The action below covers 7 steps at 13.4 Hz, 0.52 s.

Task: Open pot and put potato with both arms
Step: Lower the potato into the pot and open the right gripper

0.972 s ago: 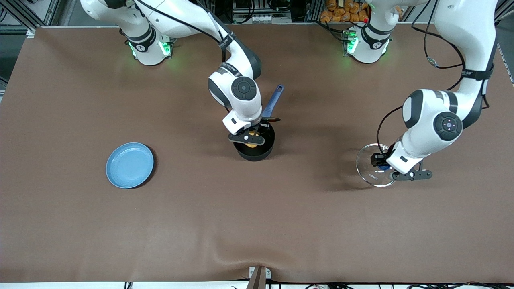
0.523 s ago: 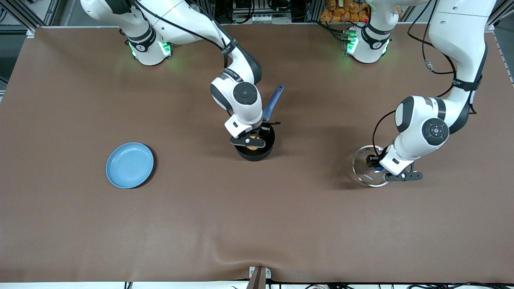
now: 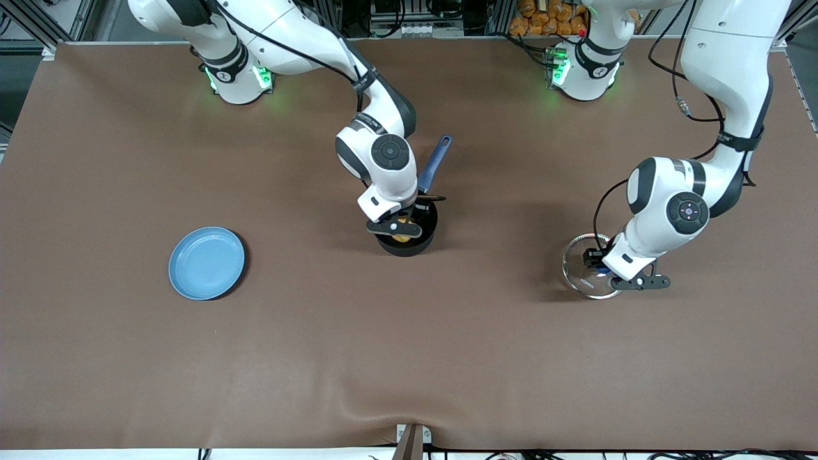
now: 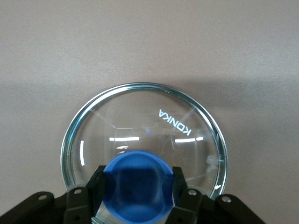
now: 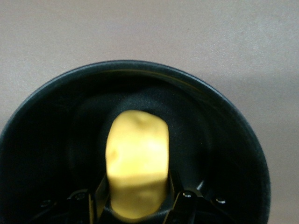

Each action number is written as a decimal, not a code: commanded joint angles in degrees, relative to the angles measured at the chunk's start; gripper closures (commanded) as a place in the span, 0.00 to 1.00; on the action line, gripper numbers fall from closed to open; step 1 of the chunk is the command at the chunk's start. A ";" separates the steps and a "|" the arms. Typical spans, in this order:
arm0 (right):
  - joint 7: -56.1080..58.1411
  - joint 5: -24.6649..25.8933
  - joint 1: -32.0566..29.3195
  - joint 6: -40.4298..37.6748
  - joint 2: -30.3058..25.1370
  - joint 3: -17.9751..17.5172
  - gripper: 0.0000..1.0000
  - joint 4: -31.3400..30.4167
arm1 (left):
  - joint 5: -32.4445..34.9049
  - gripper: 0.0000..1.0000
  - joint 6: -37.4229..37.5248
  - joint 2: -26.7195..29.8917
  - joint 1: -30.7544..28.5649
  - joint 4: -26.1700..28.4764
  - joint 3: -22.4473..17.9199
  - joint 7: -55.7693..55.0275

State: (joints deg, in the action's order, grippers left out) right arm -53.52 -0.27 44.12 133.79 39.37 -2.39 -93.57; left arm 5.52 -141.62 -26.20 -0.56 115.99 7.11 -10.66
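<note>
1. Left gripper (image 3: 604,269) at the left arm's end of the table, clenched on the blue knob (image 4: 138,182) of the glass lid (image 3: 585,273). The lid is low over the brown table (image 3: 409,358); whether it touches is unclear.
2. Light-blue plate (image 3: 206,262) lies toward the right arm's end, well apart from the pot.
3. Right gripper (image 3: 399,225) sits in the mouth of the black pot (image 3: 424,237), mid-table, letting go of the potato (image 5: 137,163). The potato is inside the pot's rim.
4. Pot's blue handle (image 3: 435,162) points away from the front camera, toward the bases.
</note>
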 commanded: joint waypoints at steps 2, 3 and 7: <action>-1.23 0.80 0.80 -0.19 0.80 0.72 0.38 1.46 | 1.24 0.18 -1.38 0.09 -0.49 0.38 0.10 0.29; -1.23 0.80 0.71 -0.19 0.71 0.72 0.38 1.46 | 1.24 0.00 -1.38 0.44 -0.84 0.29 0.10 0.37; -0.44 0.45 -0.87 -4.56 -3.74 0.81 0.37 1.90 | 1.24 0.00 -0.33 4.56 -1.37 -0.15 0.10 0.02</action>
State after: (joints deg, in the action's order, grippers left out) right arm -53.52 -0.25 44.06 133.20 39.15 -1.61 -92.36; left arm 5.53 -142.43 -25.42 -1.44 115.12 7.07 -10.66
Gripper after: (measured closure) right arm 0.374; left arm 0.000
